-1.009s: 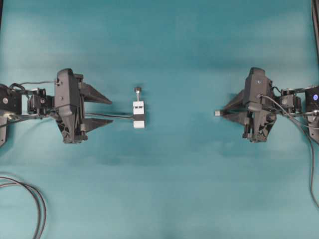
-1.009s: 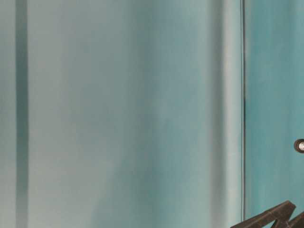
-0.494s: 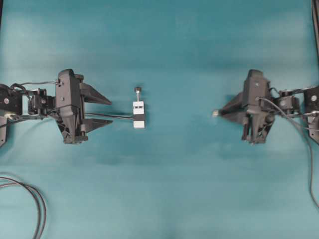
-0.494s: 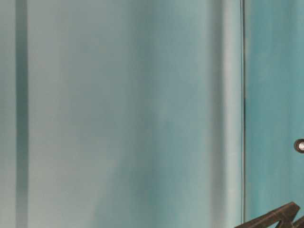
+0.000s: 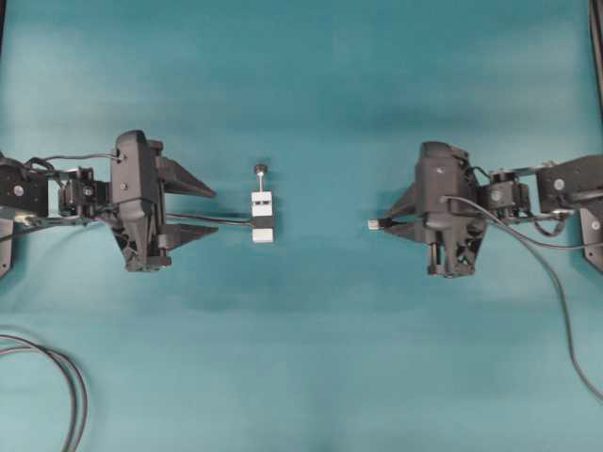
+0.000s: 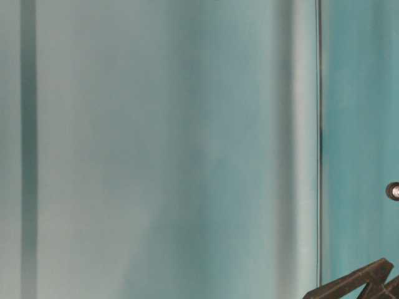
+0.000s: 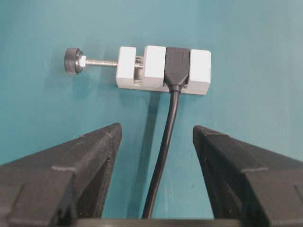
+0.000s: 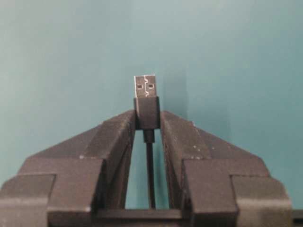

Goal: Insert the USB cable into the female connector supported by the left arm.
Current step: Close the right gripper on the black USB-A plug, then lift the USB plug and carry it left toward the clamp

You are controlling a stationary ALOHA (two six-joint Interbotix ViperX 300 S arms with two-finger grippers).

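My right gripper (image 5: 384,224) is shut on the dark collar of the USB cable. Its silver plug (image 5: 374,224) points left toward the vise and sticks out past the fingertips in the right wrist view (image 8: 146,87). The black female connector (image 7: 177,66) is clamped in a small white vise (image 5: 262,217) on the teal table. Its black cable (image 7: 165,142) runs back between the fingers of my left gripper (image 5: 215,211). That gripper is open, just left of the vise, and touches neither vise nor cable. A wide gap separates plug and vise.
The vise's screw with a black knob (image 5: 260,169) sticks out on its far side. Thicker grey cables (image 5: 71,395) loop at the bottom left. My right arm's cable (image 5: 565,311) trails down the right side. The table-level view shows only a finger's tip (image 6: 361,283).
My right gripper has moved left toward the vise with the plug in it. My left gripper has shifted slightly right and stayed open.
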